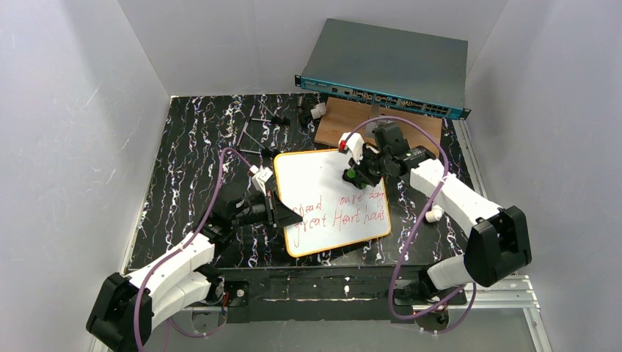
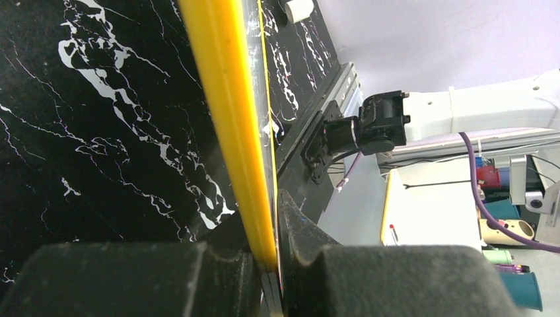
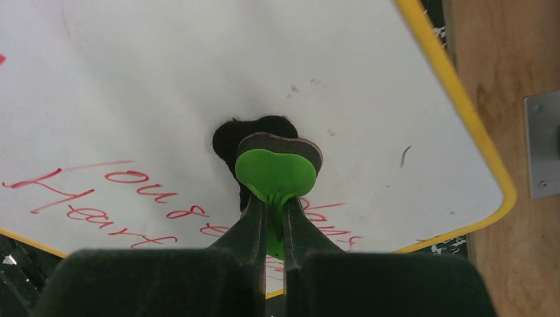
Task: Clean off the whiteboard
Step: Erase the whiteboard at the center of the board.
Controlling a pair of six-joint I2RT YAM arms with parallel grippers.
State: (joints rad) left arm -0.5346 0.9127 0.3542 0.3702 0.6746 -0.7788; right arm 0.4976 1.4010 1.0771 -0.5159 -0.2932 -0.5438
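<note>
The whiteboard (image 1: 323, 180) with its orange-yellow frame is held up above the middle of the black marbled table, tilted. Its upper half is white and blank. Red handwriting (image 1: 337, 209) covers the lower half. My left gripper (image 1: 277, 209) is shut on the board's left edge; in the left wrist view the yellow frame (image 2: 228, 99) runs between the jaws of the left gripper (image 2: 274, 261). My right gripper (image 1: 361, 170) is shut on a green eraser (image 3: 275, 173), whose dark felt pad presses on the whiteboard (image 3: 198, 79) just above the writing (image 3: 139, 185).
A brown wooden board (image 1: 352, 117) lies behind the whiteboard, and also shows in the right wrist view (image 3: 508, 99). A grey network switch (image 1: 385, 70) leans at the back. Metal rods (image 1: 257, 136) lie at the back left. A small white piece (image 1: 434, 214) lies right of the whiteboard.
</note>
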